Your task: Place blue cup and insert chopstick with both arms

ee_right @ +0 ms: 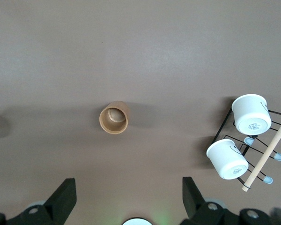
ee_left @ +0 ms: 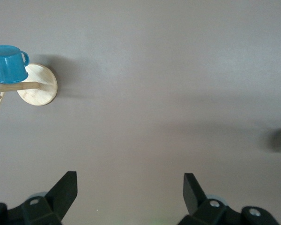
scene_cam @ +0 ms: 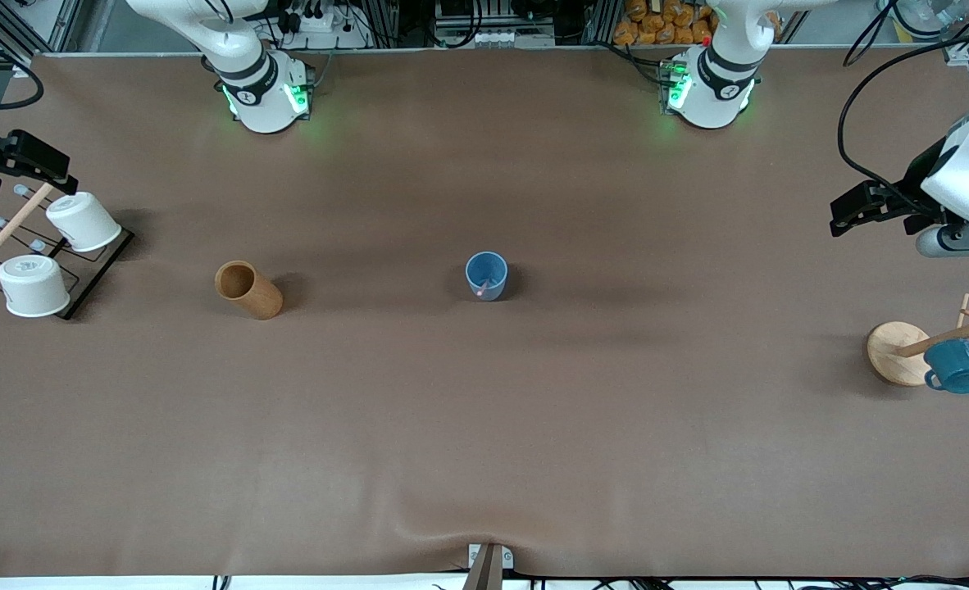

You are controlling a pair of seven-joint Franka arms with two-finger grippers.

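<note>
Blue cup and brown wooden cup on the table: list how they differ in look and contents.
The blue cup is light blue; the brown wooden cup is tan.
The blue cup holds the pinkish chopstick, while nothing sticks out of the brown wooden cup.
The blue cup stands mid-table; the brown wooden cup stands toward the right arm's end, by the rack of white cups.
Both are upright, handleless and open-topped.

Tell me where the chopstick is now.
In the front view, the chopstick stands inside the blue cup at mid-table, with the brown cup its nearest neighbour toward the right arm's end.
</note>
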